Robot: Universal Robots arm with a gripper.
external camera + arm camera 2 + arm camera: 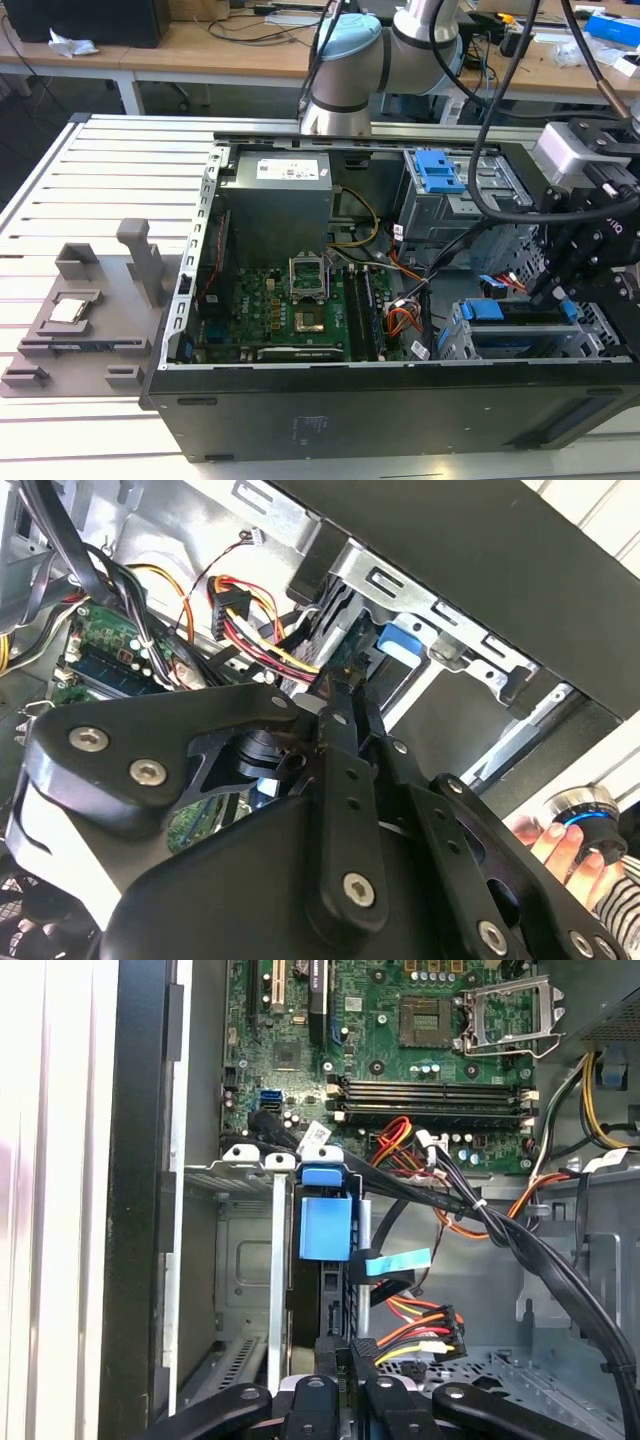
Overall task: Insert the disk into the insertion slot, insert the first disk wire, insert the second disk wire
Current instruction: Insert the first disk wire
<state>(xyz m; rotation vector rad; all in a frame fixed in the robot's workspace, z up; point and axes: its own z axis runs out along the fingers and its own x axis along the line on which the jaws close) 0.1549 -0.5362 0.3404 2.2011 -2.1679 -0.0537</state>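
The carrier of the disk (325, 1228) is bright blue. The motherboard (400, 1060) is green. The wires (420, 1325) are red, yellow and orange. The computer case (350, 410) is black, and the table (100, 180) is white with parallel grooves.

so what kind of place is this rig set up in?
Probably a robotics lab or workshop: an opened computer case sits on a slotted metal table, the arm stands behind it, and cluttered wooden workbenches line the back.

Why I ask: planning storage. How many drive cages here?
2. Taller grey cage, exterior view's upper right; low silver cage below it, beside the gripper. Others may be hidden.
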